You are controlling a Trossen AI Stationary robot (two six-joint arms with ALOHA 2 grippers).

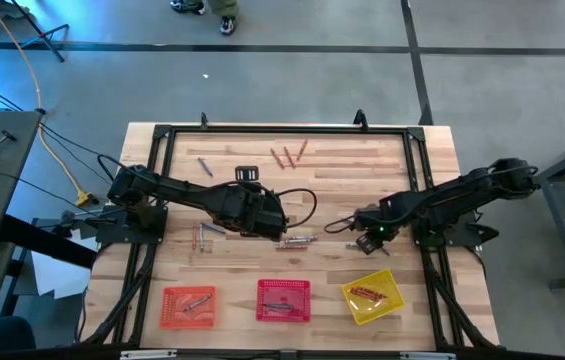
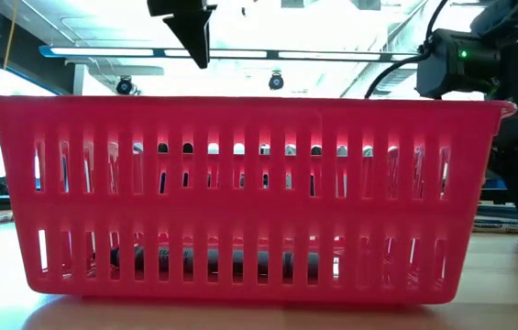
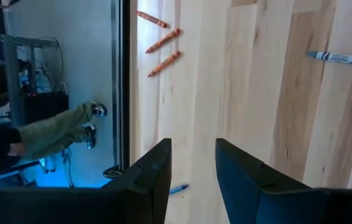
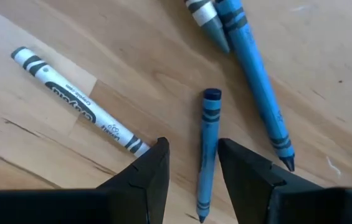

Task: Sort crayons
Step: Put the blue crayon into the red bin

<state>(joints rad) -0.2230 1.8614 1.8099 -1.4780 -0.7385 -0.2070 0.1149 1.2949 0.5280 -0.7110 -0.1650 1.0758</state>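
The right gripper (image 4: 191, 171) hangs low over the table with its two dark fingers (image 4: 147, 168) parted and holding nothing. A short blue crayon (image 4: 207, 149) lies on the wood in line with the gap between them. Just beside one finger lies a white crayon (image 4: 79, 102), and farther out a longer blue crayon (image 4: 253, 78) rests against a grey one (image 4: 208, 17).

The left gripper (image 3: 193, 171) is also parted to a narrow gap and empty. Past its fingers (image 3: 157, 168), three orange crayons (image 3: 162, 42) lie near the table's black frame (image 3: 124, 81), and a grey crayon (image 3: 341, 58) lies well apart from them.

From above, the left gripper (image 1: 277, 228) sits near the table's middle and the right gripper (image 1: 364, 240) right of it, with a few crayons (image 1: 297, 241) between. Along the near edge stand an orange basket (image 1: 189, 306), a red basket (image 1: 283, 300) and a yellow basket (image 1: 373, 294), each with crayons inside. A person's legs (image 3: 57, 127) show beyond the table (image 1: 362, 180).
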